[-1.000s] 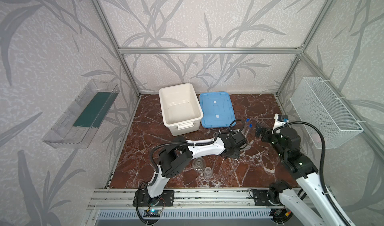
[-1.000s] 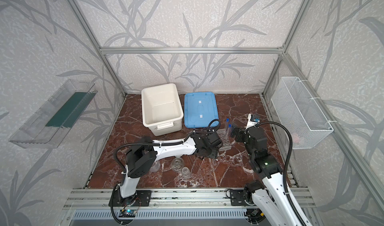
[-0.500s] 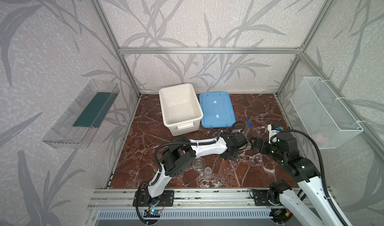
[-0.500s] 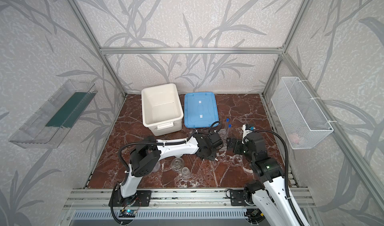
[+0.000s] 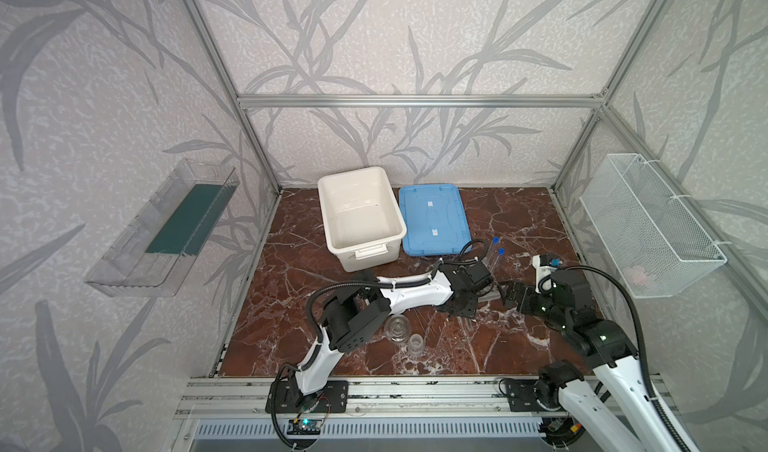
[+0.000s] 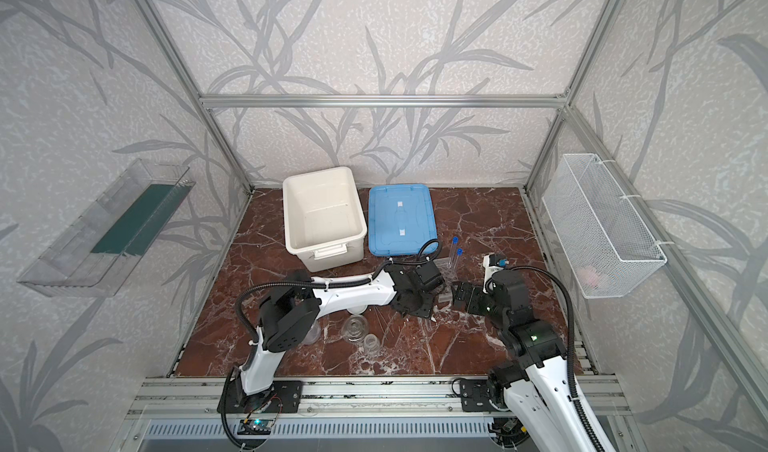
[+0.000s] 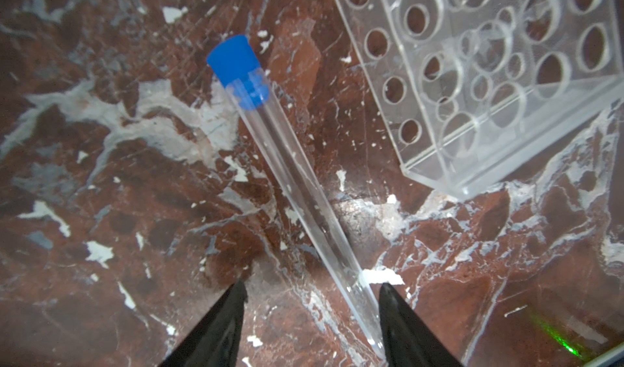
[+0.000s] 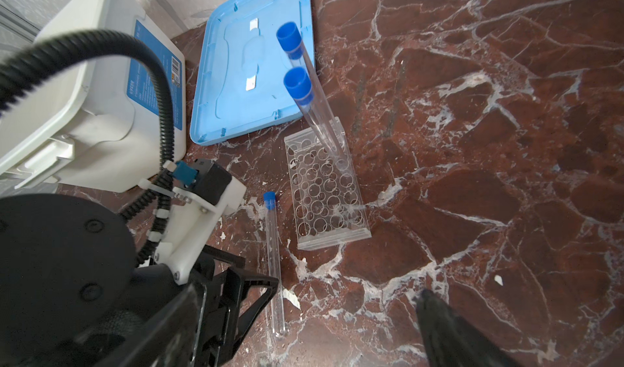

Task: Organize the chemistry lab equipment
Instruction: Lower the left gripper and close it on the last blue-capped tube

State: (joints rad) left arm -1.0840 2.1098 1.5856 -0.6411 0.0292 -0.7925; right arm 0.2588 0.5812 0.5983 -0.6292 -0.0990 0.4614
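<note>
A clear test tube with a blue cap point(image 7: 297, 179) lies flat on the marble between the jaws of my left gripper point(image 7: 312, 289), close to one finger. That gripper is open and low over the table point(image 5: 465, 308). The clear holed rack point(image 8: 326, 186) stands beside the lying tube point(image 8: 273, 247), with two blue-capped tubes point(image 8: 305, 88) leaning upright in its far end. My right gripper point(image 8: 309, 294) is open and empty, just right of the rack point(image 6: 457, 294). A clear flask point(image 5: 397, 328) and a small beaker point(image 5: 415, 343) stand near the front, beside the left arm.
The open white box point(image 5: 359, 217) and its blue lid point(image 5: 434, 219) lie at the back of the table. A wire basket point(image 5: 648, 225) hangs on the right wall and a clear shelf point(image 5: 162, 229) on the left wall. The two grippers are close together.
My right gripper has come down and moved nearer to the rack and the left gripper. The left arm has stayed over the lying tube.
</note>
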